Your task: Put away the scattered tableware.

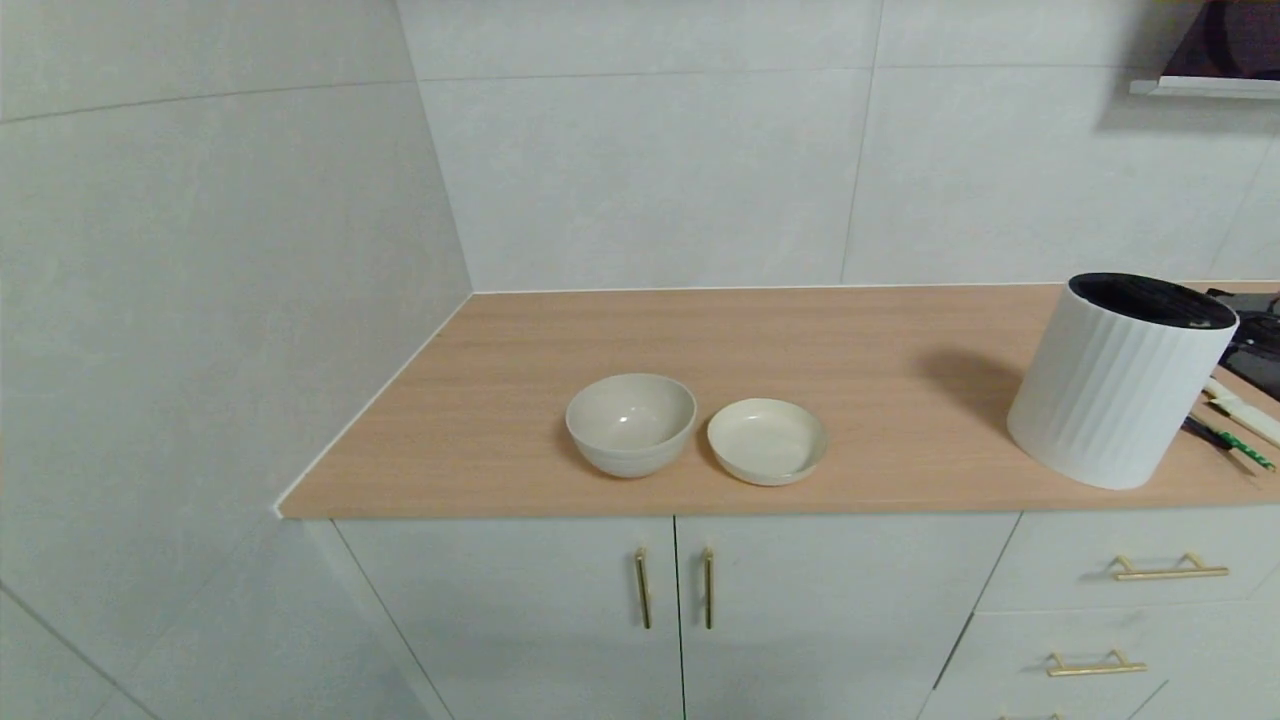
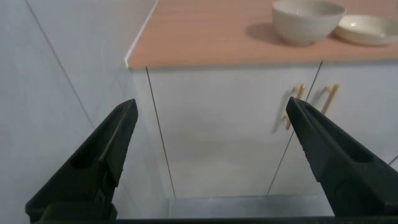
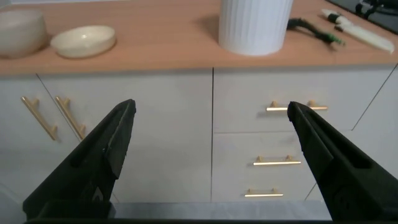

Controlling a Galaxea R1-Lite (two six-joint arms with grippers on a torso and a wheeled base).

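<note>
A wooden countertop (image 1: 820, 340) runs from the corner of two tiled walls off to the right. Near its front edge stands a deep cream bowl (image 1: 630, 423), upright. Just beside it on the right sits a shallow cream dish (image 1: 767, 440). Well apart from them, farther right, stands a white ribbed container (image 1: 1117, 385) with a dark inside. Just past the container lie a pale utensil (image 1: 1243, 410) and a dark utensil (image 1: 1230, 440) with a green end, side by side. A black hob (image 1: 1255, 345) lies at the far right end.
</note>
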